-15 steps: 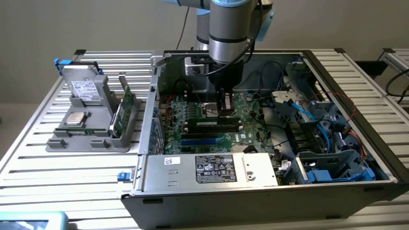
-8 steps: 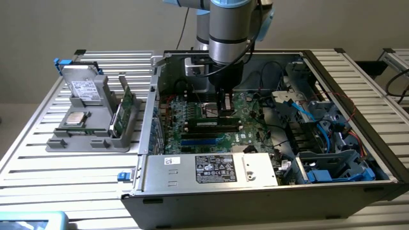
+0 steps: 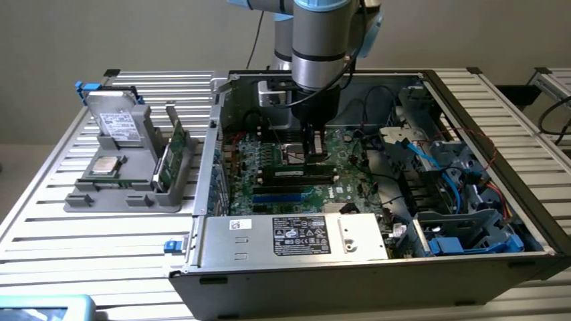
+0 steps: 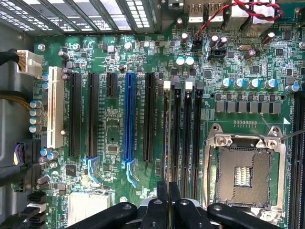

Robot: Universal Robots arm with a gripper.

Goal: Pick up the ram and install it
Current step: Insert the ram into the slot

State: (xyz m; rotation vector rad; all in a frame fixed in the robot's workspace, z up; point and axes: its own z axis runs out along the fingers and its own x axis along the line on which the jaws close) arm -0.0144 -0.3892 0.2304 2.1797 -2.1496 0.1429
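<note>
Pickup looks done: the gripper (image 3: 312,159), jaws nearly closed, pinches the ram (image 3: 299,173) upright at a memory slot (image 4: 177,138) between the processor socket and the expansion slots; whether it is seated I cannot tell.

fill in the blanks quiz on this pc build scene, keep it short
1. The processor socket is ____.
2. One long expansion slot is coloured ____.
3. The gripper hangs above the green ____.
4. The grey tray sits on the exterior view's ____ of the computer case.
Missing words: empty; blue; motherboard; left.
</note>
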